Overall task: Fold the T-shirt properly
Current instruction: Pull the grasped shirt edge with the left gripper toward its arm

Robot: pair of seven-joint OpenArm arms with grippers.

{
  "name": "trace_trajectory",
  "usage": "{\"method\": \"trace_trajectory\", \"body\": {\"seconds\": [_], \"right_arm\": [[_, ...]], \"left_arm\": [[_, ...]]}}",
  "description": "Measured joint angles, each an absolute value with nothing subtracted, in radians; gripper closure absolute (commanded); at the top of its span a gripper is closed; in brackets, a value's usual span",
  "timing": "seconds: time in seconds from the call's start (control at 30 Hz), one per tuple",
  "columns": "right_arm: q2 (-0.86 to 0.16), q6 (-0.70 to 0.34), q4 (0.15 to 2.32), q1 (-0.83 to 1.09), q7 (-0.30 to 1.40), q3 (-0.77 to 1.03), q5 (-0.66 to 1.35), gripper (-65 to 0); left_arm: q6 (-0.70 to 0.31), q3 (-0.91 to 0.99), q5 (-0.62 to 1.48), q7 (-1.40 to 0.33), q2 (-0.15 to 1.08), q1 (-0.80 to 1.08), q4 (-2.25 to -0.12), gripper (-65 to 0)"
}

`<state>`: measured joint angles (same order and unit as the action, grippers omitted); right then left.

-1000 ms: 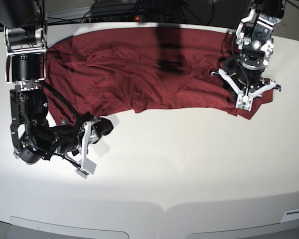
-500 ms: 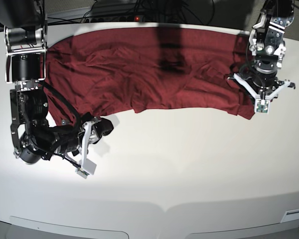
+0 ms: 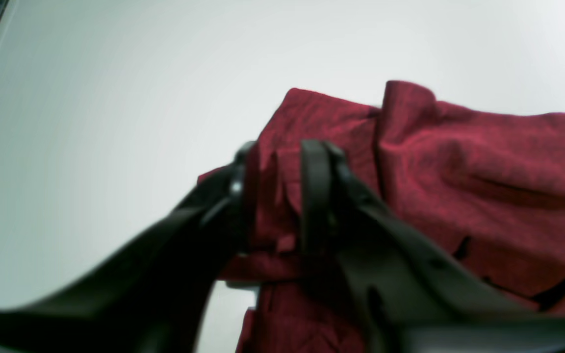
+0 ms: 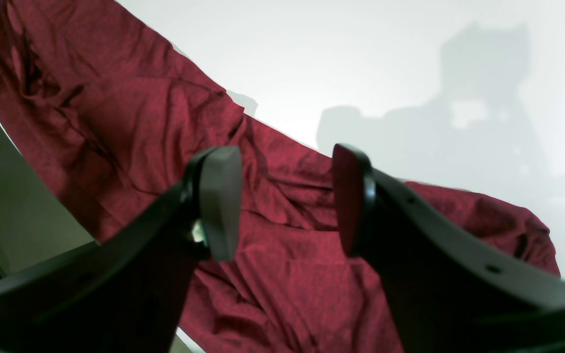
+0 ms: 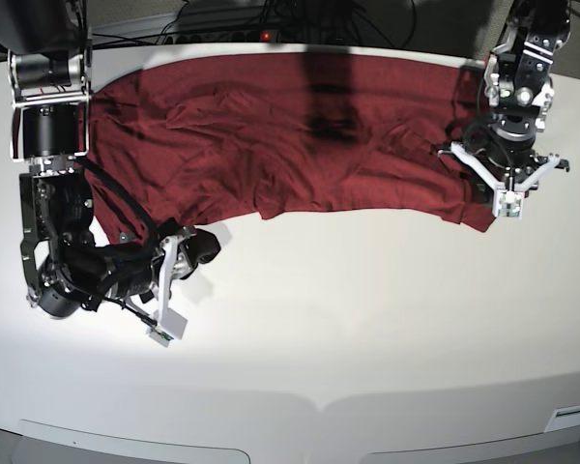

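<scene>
The dark red T-shirt lies spread and wrinkled across the far half of the white table. My left gripper stands over its right-hand end. In the left wrist view the T-shirt lies below the jaws of my left gripper, which are parted. My right gripper is held up over bare table just in front of the shirt's near left hem, open and empty. Its wrist view has the T-shirt behind the wide-apart jaws of the right gripper.
Dark cables and a power strip run along the table's far edge. The right arm's black body stands at the left side. The table's front edge curves across the bottom.
My left gripper moved outward to the right, then settled, and its jaws have widened above the shirt. The right arm has not moved.
</scene>
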<state>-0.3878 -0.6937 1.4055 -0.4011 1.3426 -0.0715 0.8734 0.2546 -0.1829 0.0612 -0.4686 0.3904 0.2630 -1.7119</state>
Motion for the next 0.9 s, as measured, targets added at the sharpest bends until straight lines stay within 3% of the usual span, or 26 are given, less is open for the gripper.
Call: {"method": "trace_trajectory", "body": {"seconds": [0.07,0.2,0.37,0.53,0.6,0.73,0.9], "right_arm": [[-0.388,-0.694,1.406,-0.401,1.343,-0.072,0.873,-29.9],[-0.387,-0.694,1.406,-0.401,1.342,-0.072,0.875,-29.9],[-0.388,-0.694,1.406,-0.401,1.34,-0.072,0.874,-29.9],[-0.388,-0.694,1.406,-0.401,1.34,-0.072,0.874,-29.9],[-0.388,-0.694,1.406,-0.401,1.34,-0.072,0.874,-29.9],[-0.388,-0.694,1.406,-0.401,1.34,-0.072,0.874,-29.9],[-0.388,-0.694,1.406,-0.401,1.34,-0.072,0.874,-29.9]], "left_arm": [[0.255,-0.183,0.062,-0.467,0.39,0.257,-1.69,-22.1],[0.25,-0.183,0.086,-0.467,0.39,0.237,-1.664,-22.1],[0.16,-0.183,0.121,-0.458,0.369,0.223,-1.616,-22.1],[0.161,-0.183,0.113,-0.464,0.355,0.22,-1.591,-21.6],[0.161,-0.183,0.114,-0.464,0.355,0.218,-1.591,-18.2],[0.161,-0.183,0.113,-0.475,0.355,0.218,-1.591,0.0],[0.229,-0.183,0.096,-0.474,0.355,0.218,-1.591,0.0]]}}
